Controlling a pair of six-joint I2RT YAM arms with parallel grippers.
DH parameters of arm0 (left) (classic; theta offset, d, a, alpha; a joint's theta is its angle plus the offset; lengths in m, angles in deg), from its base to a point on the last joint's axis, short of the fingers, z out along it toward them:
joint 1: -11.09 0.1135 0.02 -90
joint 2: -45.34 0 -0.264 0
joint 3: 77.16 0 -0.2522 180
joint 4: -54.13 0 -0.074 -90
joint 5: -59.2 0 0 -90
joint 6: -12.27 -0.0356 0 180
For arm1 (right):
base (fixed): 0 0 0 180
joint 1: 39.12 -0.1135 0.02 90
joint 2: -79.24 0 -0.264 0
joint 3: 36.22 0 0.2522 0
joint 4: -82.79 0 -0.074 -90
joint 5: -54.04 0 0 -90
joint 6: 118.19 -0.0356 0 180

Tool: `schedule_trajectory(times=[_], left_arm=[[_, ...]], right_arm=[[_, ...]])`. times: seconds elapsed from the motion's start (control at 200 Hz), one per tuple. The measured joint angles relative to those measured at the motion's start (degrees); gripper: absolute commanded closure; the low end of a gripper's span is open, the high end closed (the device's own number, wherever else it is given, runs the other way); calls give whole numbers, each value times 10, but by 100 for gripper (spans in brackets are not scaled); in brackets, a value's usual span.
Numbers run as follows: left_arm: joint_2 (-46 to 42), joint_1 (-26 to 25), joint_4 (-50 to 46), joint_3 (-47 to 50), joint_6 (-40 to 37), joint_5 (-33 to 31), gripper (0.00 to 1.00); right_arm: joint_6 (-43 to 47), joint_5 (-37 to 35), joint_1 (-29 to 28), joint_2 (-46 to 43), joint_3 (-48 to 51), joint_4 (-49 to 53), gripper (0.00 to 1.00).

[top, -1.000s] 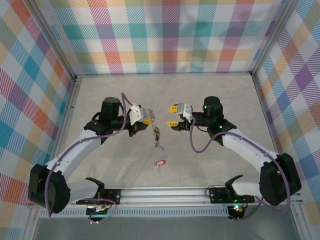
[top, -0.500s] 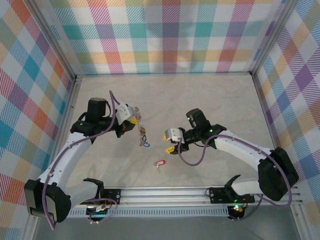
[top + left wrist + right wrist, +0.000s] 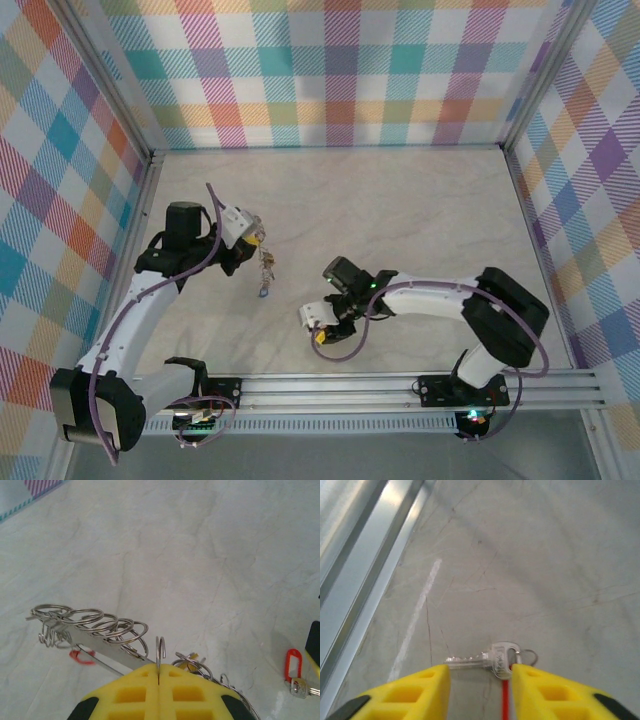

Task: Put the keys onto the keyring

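**A:** Yellow fingers (image 3: pixel 131 694) on the left gripper (image 3: pixel 158 670), what are they doing?

**B:** Pressing fully together, pinching the keyring (image 3: pixel 105 647) wire. Small rings and keys (image 3: pixel 265 272) are hanging off it, left of centre in the top view.

**A:** Right gripper (image 3: pixel 479 672)?

**B:** Sitting low in the top view, near centre. Its jaws are standing partly apart, straddling a red-tagged key (image 3: pixel 495 659) lying on the table (image 3: pixel 545 555). It is gripping nothing. Cannot tell if one finger is touching the key head.
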Motion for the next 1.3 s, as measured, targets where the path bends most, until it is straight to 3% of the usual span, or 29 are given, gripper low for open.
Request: schedule_trajectory(times=[0.425, 0.675, 0.995, 1.305], left_arm=[[-41, 19, 35, 48, 30, -20, 100], [-42, 20, 40, 51, 32, -22, 100], [-42, 22, 42, 51, 34, -21, 100], [-40, 23, 42, 51, 37, -21, 100]], right_arm=[[-136, -37, -2, 62, -21, -48, 63], [-167, -54, -11, 68, -29, -56, 66], [-245, -55, -11, 22, -28, -56, 51], [-423, -67, -11, 40, -180, 139, 60]])
